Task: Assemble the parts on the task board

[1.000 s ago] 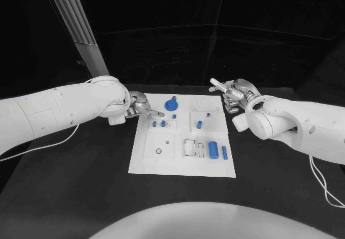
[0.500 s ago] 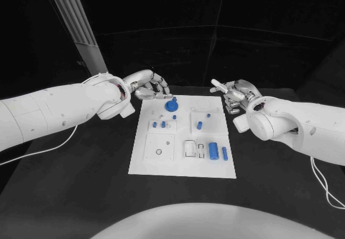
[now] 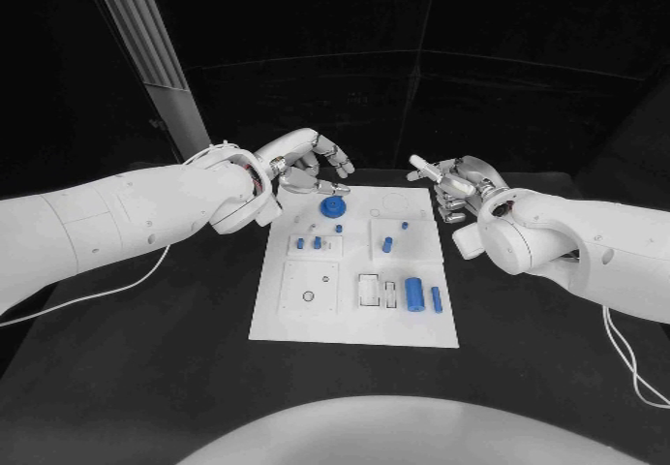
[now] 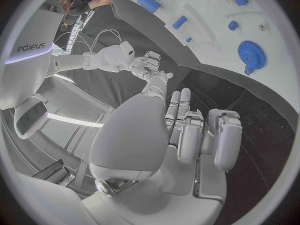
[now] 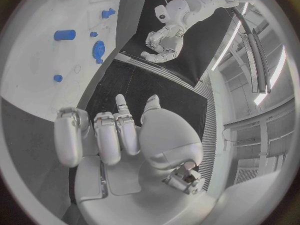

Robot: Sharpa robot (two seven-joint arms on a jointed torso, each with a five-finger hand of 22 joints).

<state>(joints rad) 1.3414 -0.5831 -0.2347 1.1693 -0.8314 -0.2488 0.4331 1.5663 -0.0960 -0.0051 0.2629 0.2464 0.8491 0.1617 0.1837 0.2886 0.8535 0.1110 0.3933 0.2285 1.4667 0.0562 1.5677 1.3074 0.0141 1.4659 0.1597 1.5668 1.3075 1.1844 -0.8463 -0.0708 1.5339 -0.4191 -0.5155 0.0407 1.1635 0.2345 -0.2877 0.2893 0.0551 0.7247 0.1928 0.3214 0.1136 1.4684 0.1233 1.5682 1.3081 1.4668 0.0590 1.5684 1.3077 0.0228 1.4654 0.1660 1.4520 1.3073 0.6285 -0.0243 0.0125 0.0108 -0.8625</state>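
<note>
A black table [image 3: 139, 387] takes up most of the head view; its surface is matt and dark, and its far edge shows as a faint pale line; the same black top appears in the left wrist view [image 4: 250, 110] and in the right wrist view [image 5: 144, 85]; a pale ribbed post [image 3: 161, 68] rises behind the table's far left part, leaning a little; a thin white cable [image 3: 84, 295] lies in a loose curve on the table's left side; a second white cable [image 3: 625, 358] runs along the table near its right edge; behind the table hangs a dark backdrop [image 3: 461, 87] with faint seams.
</note>
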